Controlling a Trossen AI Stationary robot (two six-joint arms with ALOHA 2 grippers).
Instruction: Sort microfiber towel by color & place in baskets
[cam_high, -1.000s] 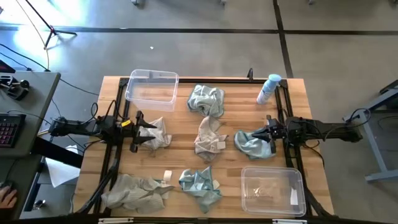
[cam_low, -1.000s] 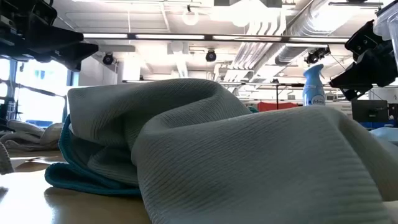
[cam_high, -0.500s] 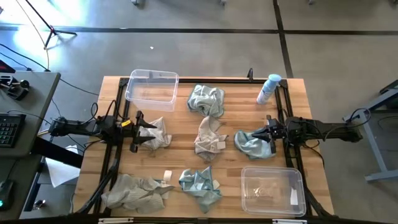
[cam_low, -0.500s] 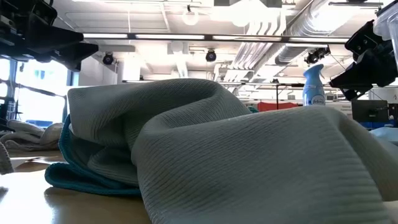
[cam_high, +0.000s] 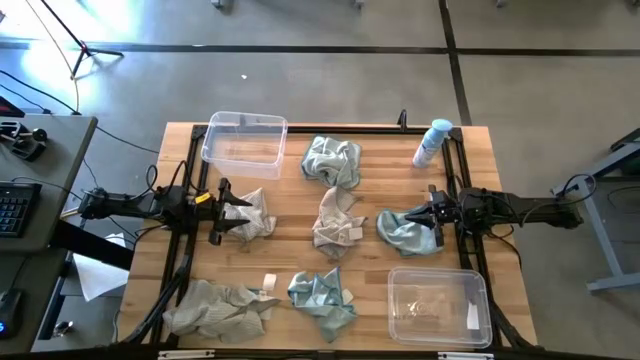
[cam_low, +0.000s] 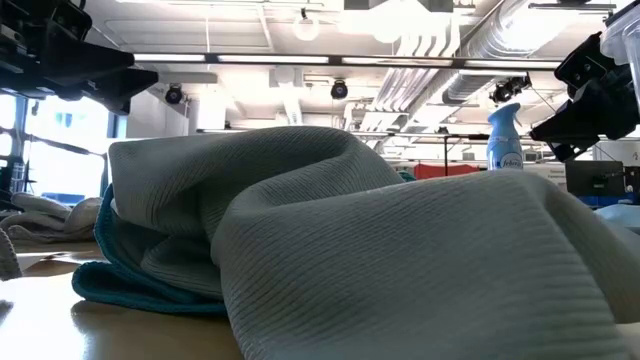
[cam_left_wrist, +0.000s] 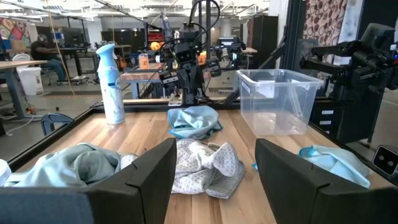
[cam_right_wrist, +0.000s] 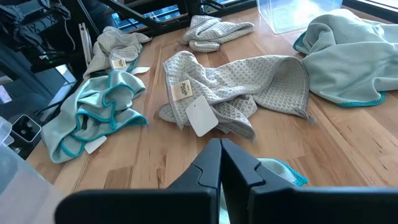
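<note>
Several microfiber towels lie crumpled on the wooden table. The teal ones are at the far middle, the near middle and the right. The beige ones are at the centre, the left and the near left. One clear basket stands at the far left and another, with a white label, at the near right. My left gripper is held level and open above the left beige towel. My right gripper is shut above the right teal towel.
A white spray bottle with a blue cap stands at the far right of the table. In the low view the near teal towel fills the foreground. Bare wood shows between the towels, and a desk with a keyboard stands off the table's left side.
</note>
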